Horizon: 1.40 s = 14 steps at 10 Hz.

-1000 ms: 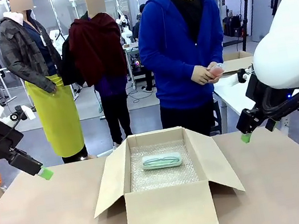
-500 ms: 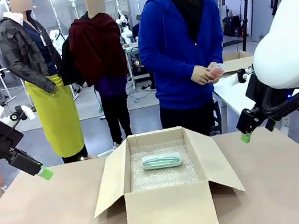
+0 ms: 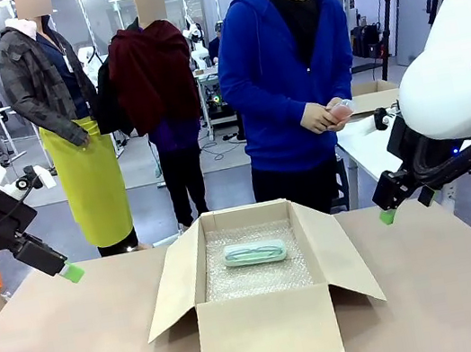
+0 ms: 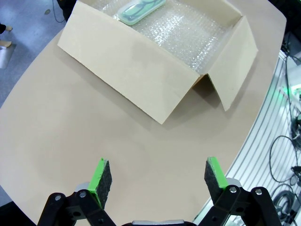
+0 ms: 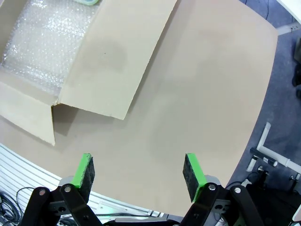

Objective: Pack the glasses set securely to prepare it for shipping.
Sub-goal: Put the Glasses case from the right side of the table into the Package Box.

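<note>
A mint green glasses case [image 3: 254, 252] lies on the bubble wrap inside the open cardboard box [image 3: 268, 327] at the table's middle; the left wrist view shows the same case [image 4: 140, 10] at its top edge. The pale pink case [image 3: 340, 110] is held in the hands of the person in the blue hoodie at the far side. My left gripper [image 3: 71, 272] hovers over the table's left edge, open and empty, its pads [image 4: 99, 176] wide apart. My right gripper [image 3: 388, 216] hangs at the right, likewise open with nothing between its fingers [image 5: 192, 170].
The box's flaps [image 3: 172, 283] spread outward to both sides, and bubble wrap [image 5: 40, 40] lines its floor. Bare tabletop [image 3: 450, 302] surrounds the box. Another brown box [image 3: 374, 97] sits on a white table behind at the right.
</note>
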Available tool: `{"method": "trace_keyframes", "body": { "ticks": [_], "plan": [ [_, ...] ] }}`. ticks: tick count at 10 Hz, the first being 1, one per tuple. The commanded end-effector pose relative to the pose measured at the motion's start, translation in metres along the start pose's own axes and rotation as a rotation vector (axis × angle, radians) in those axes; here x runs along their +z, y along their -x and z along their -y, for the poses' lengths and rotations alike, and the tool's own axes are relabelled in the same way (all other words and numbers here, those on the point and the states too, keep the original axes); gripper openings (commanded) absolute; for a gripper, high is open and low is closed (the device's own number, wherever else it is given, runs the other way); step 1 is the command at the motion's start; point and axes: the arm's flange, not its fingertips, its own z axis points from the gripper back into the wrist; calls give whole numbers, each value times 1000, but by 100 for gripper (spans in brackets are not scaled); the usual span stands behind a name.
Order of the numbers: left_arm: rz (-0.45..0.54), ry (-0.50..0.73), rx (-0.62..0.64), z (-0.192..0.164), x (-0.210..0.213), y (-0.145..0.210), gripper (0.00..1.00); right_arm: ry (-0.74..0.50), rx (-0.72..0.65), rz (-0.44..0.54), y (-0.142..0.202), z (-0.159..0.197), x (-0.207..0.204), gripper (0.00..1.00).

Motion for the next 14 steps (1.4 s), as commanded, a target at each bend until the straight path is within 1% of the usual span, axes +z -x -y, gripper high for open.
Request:
{"method": "trace_keyframes", "body": {
  "ticks": [1, 14],
  "plan": [
    [18, 19, -13, -1, 2, 2, 100, 7, 1, 1, -2, -1, 0, 95],
    [18, 19, -13, -1, 2, 2, 100, 7, 1, 1, -2, -1, 0, 95]
  ]
}}
